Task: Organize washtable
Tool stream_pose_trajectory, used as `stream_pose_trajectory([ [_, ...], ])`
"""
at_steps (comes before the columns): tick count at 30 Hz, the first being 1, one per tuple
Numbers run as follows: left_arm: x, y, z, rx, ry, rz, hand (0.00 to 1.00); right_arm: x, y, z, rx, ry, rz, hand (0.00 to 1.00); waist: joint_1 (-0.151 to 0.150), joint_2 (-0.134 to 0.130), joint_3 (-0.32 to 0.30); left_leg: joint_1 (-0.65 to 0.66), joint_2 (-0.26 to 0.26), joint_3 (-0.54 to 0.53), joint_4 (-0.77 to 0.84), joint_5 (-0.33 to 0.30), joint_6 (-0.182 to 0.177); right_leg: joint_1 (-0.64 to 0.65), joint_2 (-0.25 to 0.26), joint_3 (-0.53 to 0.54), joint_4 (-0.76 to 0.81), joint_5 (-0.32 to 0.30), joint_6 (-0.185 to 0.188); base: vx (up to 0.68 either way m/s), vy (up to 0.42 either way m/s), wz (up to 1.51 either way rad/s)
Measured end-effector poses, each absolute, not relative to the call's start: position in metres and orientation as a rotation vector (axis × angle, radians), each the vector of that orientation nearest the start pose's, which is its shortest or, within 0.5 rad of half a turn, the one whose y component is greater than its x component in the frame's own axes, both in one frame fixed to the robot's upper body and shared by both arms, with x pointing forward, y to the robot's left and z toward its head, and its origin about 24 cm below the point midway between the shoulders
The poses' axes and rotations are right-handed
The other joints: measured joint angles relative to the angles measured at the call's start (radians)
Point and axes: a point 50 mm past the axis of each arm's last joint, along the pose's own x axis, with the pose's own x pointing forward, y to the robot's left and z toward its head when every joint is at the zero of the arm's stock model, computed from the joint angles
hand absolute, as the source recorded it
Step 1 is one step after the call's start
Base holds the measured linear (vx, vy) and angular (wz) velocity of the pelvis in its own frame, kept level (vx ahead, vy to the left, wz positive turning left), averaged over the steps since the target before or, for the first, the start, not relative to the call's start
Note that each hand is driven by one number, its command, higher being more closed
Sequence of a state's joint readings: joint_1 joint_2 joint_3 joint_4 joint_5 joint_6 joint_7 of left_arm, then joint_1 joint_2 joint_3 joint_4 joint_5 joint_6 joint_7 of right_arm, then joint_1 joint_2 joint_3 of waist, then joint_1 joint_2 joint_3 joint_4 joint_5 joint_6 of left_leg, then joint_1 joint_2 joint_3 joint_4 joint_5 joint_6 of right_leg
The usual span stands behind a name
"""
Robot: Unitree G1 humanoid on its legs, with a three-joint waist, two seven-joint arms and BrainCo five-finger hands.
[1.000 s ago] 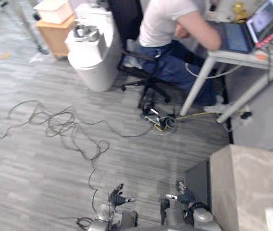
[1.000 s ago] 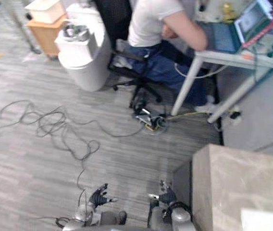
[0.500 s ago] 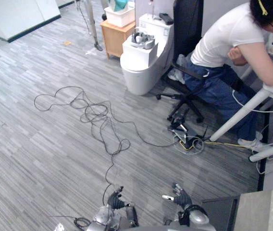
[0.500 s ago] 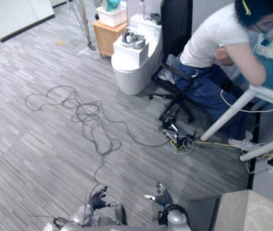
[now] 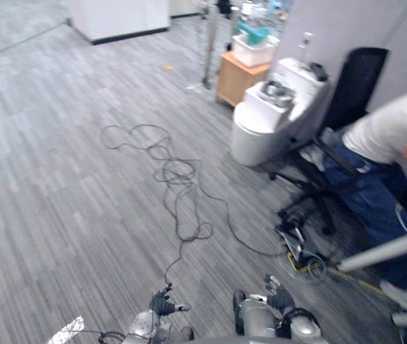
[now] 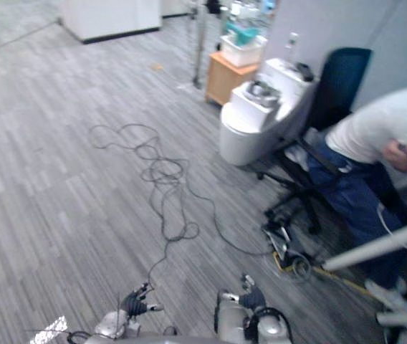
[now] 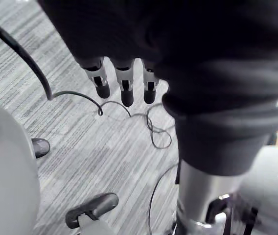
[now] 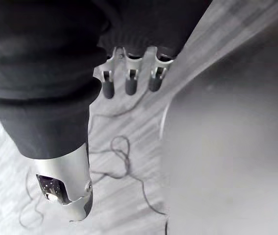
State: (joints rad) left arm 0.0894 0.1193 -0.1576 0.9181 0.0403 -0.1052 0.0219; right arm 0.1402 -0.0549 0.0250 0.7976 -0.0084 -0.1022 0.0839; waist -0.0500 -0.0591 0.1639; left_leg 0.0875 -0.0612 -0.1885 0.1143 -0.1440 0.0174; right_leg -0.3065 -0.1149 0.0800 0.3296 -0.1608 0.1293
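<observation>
Both hands hang low over the grey plank floor, at the bottom edge of the eye views. My left hand (image 5: 162, 304) holds nothing; its fingers (image 7: 123, 88) hang relaxed above the floor and a loop of black cable. My right hand (image 5: 281, 299) is empty too, with its fingers (image 8: 130, 81) straight and loose over the floor. No washtable or wash items lie near either hand.
A long black cable (image 5: 178, 179) snakes across the floor ahead. Beyond it stand a white toilet (image 5: 264, 122), a small wooden cabinet (image 5: 239, 77) with a white bin (image 5: 255, 49), and a black chair (image 5: 347, 107) with a seated person (image 5: 382, 158). A cable bundle (image 5: 307, 261) lies by a table leg (image 5: 382, 251).
The whole picture has swung: the camera turned left. The beige counter at the lower right has left the view and more floor shows. Both hands hang as before.
</observation>
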Motion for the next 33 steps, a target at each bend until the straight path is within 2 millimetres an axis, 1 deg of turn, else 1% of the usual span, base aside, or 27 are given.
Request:
stream_pose_trajectory([
  [1, 0.126, 0.175, -0.145, 0.206, 0.905, -0.071, 0.00, 0.131, -0.163, -0.136, -0.016, 0.833, 0.064, 0.00, -0.001, -0.007, 0.001, -0.006, -0.012, -0.062, 0.030, -0.020, -0.019, 0.003, -0.020, 0.004, 0.001, 0.017, -0.013, 0.27, -0.271, 1.53],
  [2, 0.125, 0.178, -0.145, 0.205, 0.906, -0.058, 0.00, 0.130, -0.163, -0.137, -0.013, 0.838, 0.065, 0.00, 0.000, -0.014, -0.002, -0.019, -0.015, -0.094, 0.054, -0.041, -0.046, 0.010, -0.029, -0.009, -0.001, 0.034, -0.035, 0.33, -0.393, 1.81],
  [3, 0.125, 0.185, -0.144, 0.195, 0.904, -0.022, 0.00, 0.128, -0.160, -0.138, -0.005, 0.844, 0.066, 0.00, 0.000, -0.031, -0.010, -0.044, -0.014, -0.103, 0.090, -0.076, -0.055, 0.029, -0.037, -0.039, -0.015, 0.093, -0.059, 0.38, -0.518, 1.50],
  [4, 0.126, 0.188, -0.144, 0.183, 0.909, 0.010, 0.00, 0.132, -0.160, -0.136, -0.006, 0.833, 0.070, 0.00, 0.011, -0.025, -0.001, -0.054, 0.014, -0.096, 0.122, -0.108, -0.057, 0.033, -0.027, -0.079, 0.002, 0.128, -0.054, 0.35, -0.507, 1.23],
  [5, 0.123, 0.184, -0.145, 0.169, 0.912, 0.021, 0.00, 0.138, -0.166, -0.134, -0.021, 0.816, 0.054, 0.00, 0.008, 0.015, 0.002, -0.085, 0.080, 0.007, 0.156, -0.117, -0.082, 0.043, 0.005, -0.116, -0.013, 0.117, -0.085, 0.27, -0.403, 0.69],
  [6, 0.123, 0.181, -0.146, 0.163, 0.912, 0.020, 0.00, 0.141, -0.168, -0.132, -0.026, 0.807, 0.049, 0.00, 0.008, 0.033, 0.005, -0.096, 0.110, 0.069, 0.161, -0.117, -0.082, 0.045, 0.020, -0.135, -0.015, 0.113, -0.093, 0.20, -0.284, 0.49],
  [7, 0.124, 0.179, -0.146, 0.157, 0.912, 0.017, 0.00, 0.142, -0.170, -0.132, -0.031, 0.802, 0.048, 0.00, 0.007, 0.048, 0.009, -0.098, 0.145, 0.153, 0.154, -0.106, -0.099, 0.055, 0.032, -0.160, -0.019, 0.104, -0.109, 0.20, -0.307, 0.55],
  [8, 0.124, 0.177, -0.146, 0.152, 0.913, 0.015, 0.00, 0.142, -0.171, -0.132, -0.033, 0.806, 0.044, 0.00, -0.004, 0.051, 0.011, -0.084, 0.173, 0.244, 0.124, -0.080, -0.143, 0.079, 0.034, -0.194, -0.021, 0.090, -0.130, 0.22, -0.323, 0.82],
  [9, 0.125, 0.173, -0.146, 0.149, 0.909, 0.006, 0.00, 0.139, -0.173, -0.133, -0.032, 0.815, 0.037, 0.00, -0.017, 0.050, 0.012, -0.069, 0.193, 0.323, 0.087, -0.066, -0.166, 0.117, 0.032, -0.232, -0.036, 0.082, -0.143, 0.20, -0.286, 0.84],
  [10, 0.126, 0.171, -0.146, 0.145, 0.907, -0.001, 0.00, 0.139, -0.173, -0.133, -0.033, 0.814, 0.034, 0.00, -0.023, 0.051, 0.013, -0.061, 0.199, 0.357, 0.071, -0.064, -0.169, 0.137, 0.030, -0.251, -0.047, 0.081, -0.144, 0.11, -0.154, 0.85],
  [11, 0.128, 0.164, -0.146, 0.144, 0.899, -0.024, 0.00, 0.139, -0.173, -0.133, -0.033, 0.815, 0.032, 0.00, -0.027, 0.050, 0.014, -0.056, 0.199, 0.408, 0.044, -0.037, -0.157, 0.165, 0.023, -0.284, -0.067, 0.081, -0.145, 0.06, -0.090, 0.83],
  [12, 0.131, 0.158, -0.145, 0.147, 0.893, -0.053, 0.00, 0.138, -0.173, -0.134, -0.033, 0.818, 0.024, 0.00, -0.029, 0.048, 0.014, -0.055, 0.200, 0.458, 0.022, 0.018, -0.140, 0.186, 0.010, -0.316, -0.083, 0.081, -0.143, 0.04, -0.062, 0.84],
  [13, 0.131, 0.155, -0.145, 0.145, 0.890, -0.061, 0.00, 0.138, -0.174, -0.134, -0.034, 0.818, 0.018, 0.00, -0.029, 0.047, 0.014, -0.054, 0.198, 0.480, 0.010, 0.036, -0.138, 0.195, 0.004, -0.329, -0.092, 0.084, -0.139, 0.00, -0.014, 0.86],
  [14, 0.131, 0.153, -0.145, 0.141, 0.891, -0.063, 0.00, 0.137, -0.174, -0.135, -0.035, 0.823, 0.013, 0.00, -0.029, 0.047, 0.014, -0.043, 0.189, 0.507, -0.024, 0.068, -0.124, 0.219, -0.009, -0.360, -0.121, 0.093, -0.125, -0.02, 0.019, 0.64],
  [15, 0.131, 0.153, -0.145, 0.142, 0.892, -0.063, 0.00, 0.136, -0.175, -0.135, -0.034, 0.827, 0.010, 0.00, -0.029, 0.048, 0.014, -0.033, 0.185, 0.515, -0.041, 0.081, -0.116, 0.231, -0.012, -0.368, -0.137, 0.100, -0.119, -0.02, 0.048, 0.64],
  [16, 0.131, 0.156, -0.145, 0.144, 0.892, -0.055, 0.00, 0.134, -0.175, -0.137, -0.028, 0.838, 0.001, 0.00, -0.023, 0.050, 0.014, -0.017, 0.179, 0.517, -0.068, 0.096, -0.100, 0.266, -0.011, -0.386, -0.184, 0.122, -0.112, -0.03, 0.067, 0.40],
  [17, 0.130, 0.160, -0.146, 0.150, 0.897, -0.044, 0.00, 0.133, -0.176, -0.138, -0.027, 0.845, -0.002, 0.00, -0.020, 0.049, 0.013, -0.005, 0.170, 0.505, -0.080, 0.101, -0.100, 0.298, -0.010, -0.395, -0.227, 0.143, -0.102, -0.03, 0.070, 0.32],
  [18, 0.128, 0.161, -0.146, 0.149, 0.903, -0.040, 0.00, 0.132, -0.175, -0.138, -0.024, 0.847, -0.002, 0.00, -0.020, 0.049, 0.013, -0.005, 0.166, 0.502, -0.085, 0.102, -0.099, 0.310, -0.010, -0.397, -0.242, 0.151, -0.099, -0.04, 0.070, 0.15],
  [19, 0.125, 0.164, -0.148, 0.149, 0.914, -0.027, 0.00, 0.132, -0.174, -0.138, -0.027, 0.849, 0.001, 0.00, -0.020, 0.049, 0.010, 0.003, 0.159, 0.501, -0.097, 0.107, -0.092, 0.324, -0.012, -0.398, -0.263, 0.163, -0.094, -0.03, 0.068, 0.06],
  [20, 0.122, 0.170, -0.149, 0.148, 0.928, -0.005, 0.00, 0.132, -0.173, -0.138, -0.028, 0.850, 0.002, 0.00, -0.022, 0.048, 0.007, 0.008, 0.150, 0.495, -0.116, 0.117, -0.082, 0.325, -0.015, -0.398, -0.272, 0.170, -0.089, -0.03, 0.067, 0.03],
  [23, 0.113, 0.181, -0.152, 0.139, 0.971, 0.045, 0.00, 0.131, -0.171, -0.140, -0.041, 0.862, 0.015, 0.00, -0.021, 0.043, 0.005, 0.031, 0.138, 0.493, -0.155, 0.136, -0.076, 0.342, -0.017, -0.403, -0.291, 0.180, -0.082, -0.02, 0.044, 0.06],
  [26, 0.110, 0.183, -0.153, 0.134, 0.982, 0.061, 0.00, 0.129, -0.170, -0.143, -0.052, 0.883, 0.029, 0.00, -0.016, 0.036, -0.002, 0.054, 0.132, 0.491, -0.178, 0.143, -0.074, 0.359, -0.011, -0.405, -0.298, 0.181, -0.079, -0.01, 0.005, 0.04],
  [31, 0.105, 0.189, -0.155, 0.116, 1.006, 0.099, 0.00, 0.128, -0.166, -0.146, -0.055, 0.908, 0.042, 0.00, -0.017, 0.023, -0.019, 0.074, 0.124, 0.491, -0.200, 0.147, -0.069, 0.366, -0.009, -0.394, -0.305, 0.185, -0.076, 0.00, 0.002, -0.06],
  [33, 0.104, 0.191, -0.156, 0.109, 1.010, 0.115, 0.00, 0.126, -0.165, -0.148, -0.053, 0.919, 0.045, 0.00, -0.016, 0.017, -0.023, 0.091, 0.116, 0.490, -0.206, 0.148, -0.067, 0.391, -0.007, -0.395, -0.328, 0.193, -0.075, 0.00, 0.000, 0.00],
])
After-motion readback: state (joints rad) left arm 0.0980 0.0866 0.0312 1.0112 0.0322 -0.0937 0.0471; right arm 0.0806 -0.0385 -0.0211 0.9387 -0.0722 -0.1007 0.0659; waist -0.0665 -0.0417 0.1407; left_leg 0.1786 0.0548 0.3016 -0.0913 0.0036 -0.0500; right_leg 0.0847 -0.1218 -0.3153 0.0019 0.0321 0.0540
